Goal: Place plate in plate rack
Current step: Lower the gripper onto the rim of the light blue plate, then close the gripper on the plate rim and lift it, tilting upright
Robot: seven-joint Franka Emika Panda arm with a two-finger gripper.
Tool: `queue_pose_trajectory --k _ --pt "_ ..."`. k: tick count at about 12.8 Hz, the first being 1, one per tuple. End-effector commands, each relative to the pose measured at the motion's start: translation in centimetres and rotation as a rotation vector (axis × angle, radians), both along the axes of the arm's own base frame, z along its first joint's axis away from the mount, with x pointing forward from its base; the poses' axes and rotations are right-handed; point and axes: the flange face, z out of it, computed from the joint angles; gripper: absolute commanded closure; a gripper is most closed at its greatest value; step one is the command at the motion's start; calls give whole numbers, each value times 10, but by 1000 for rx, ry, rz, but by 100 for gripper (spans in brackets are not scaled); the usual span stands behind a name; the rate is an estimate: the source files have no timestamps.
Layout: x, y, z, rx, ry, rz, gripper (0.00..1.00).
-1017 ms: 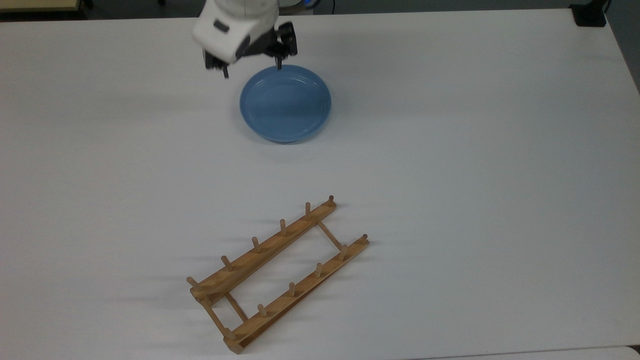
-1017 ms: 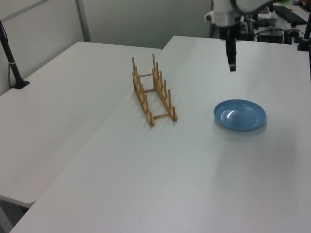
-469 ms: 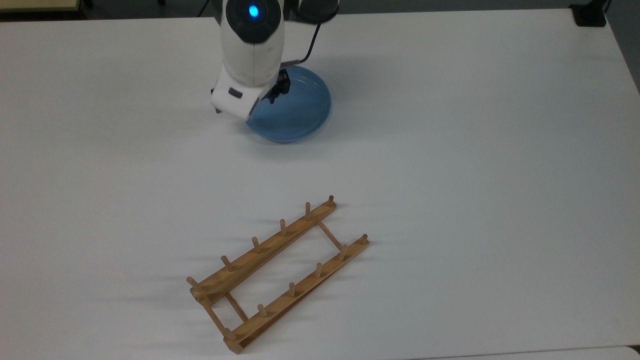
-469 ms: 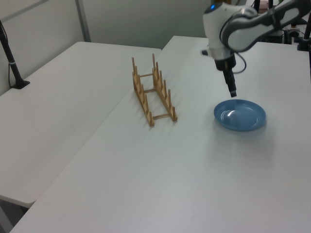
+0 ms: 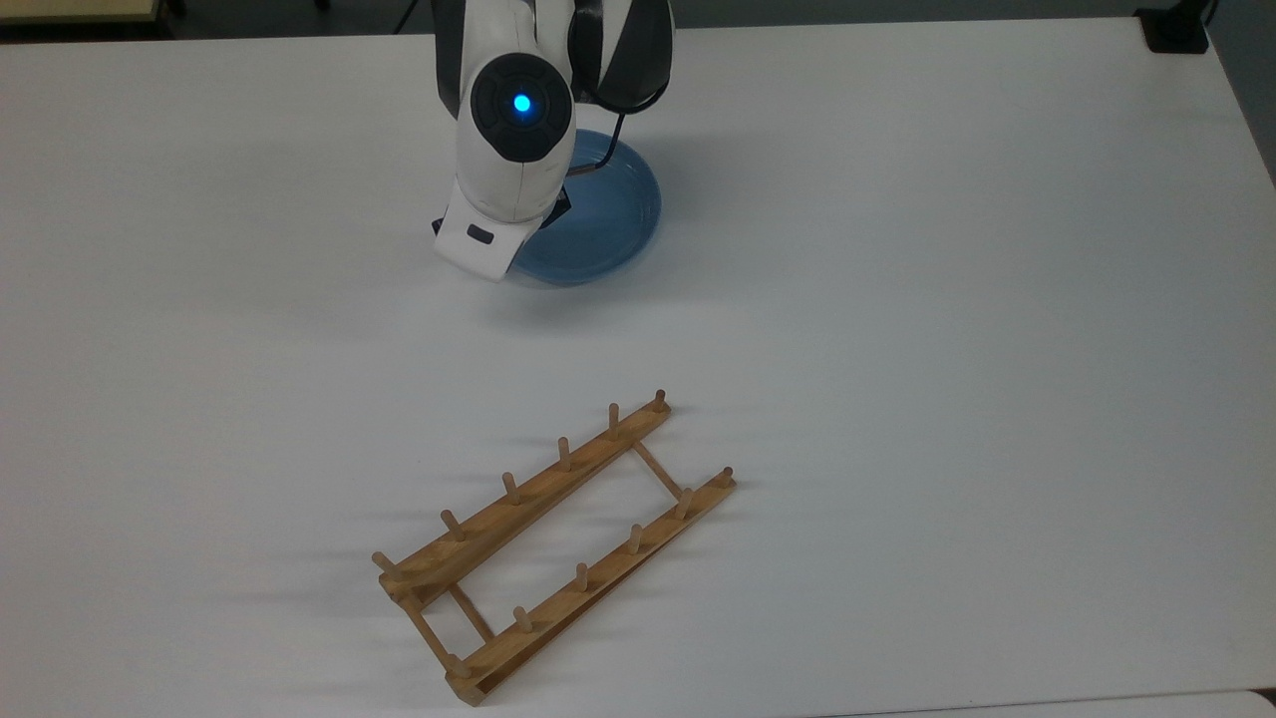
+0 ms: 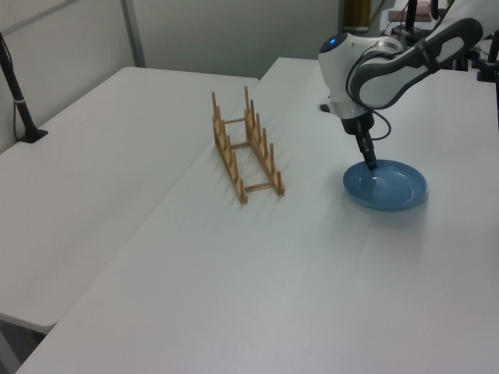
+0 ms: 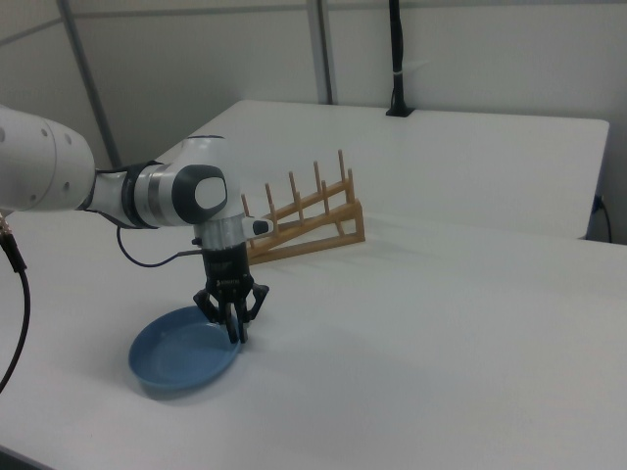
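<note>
While the round glossy blue plate lay flat, the gripper met its rim.
Fingers narrowly spread; the long light-brown wooden plate rack stood well apart.

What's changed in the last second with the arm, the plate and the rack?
The gripper has come down from above the table beyond the blue plate to the plate's rim, on the side nearest the wooden plate rack. Its fingers now straddle that rim, seemingly not yet closed on it. The plate stays flat in its place on the white table, and the rack has not moved.
</note>
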Motion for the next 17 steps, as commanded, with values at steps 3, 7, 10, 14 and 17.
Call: queue_pose_trajectory --k 3,7,10,14,17 --pt "3 -1 5 -1 -18 28 100" --pt "22 7 48 0 -103 18 100" --pt "39 29 110 3 -190 -1 100" --pt "59 55 174 2 -349 -99 100" --pt "68 57 213 0 -456 -201 100"
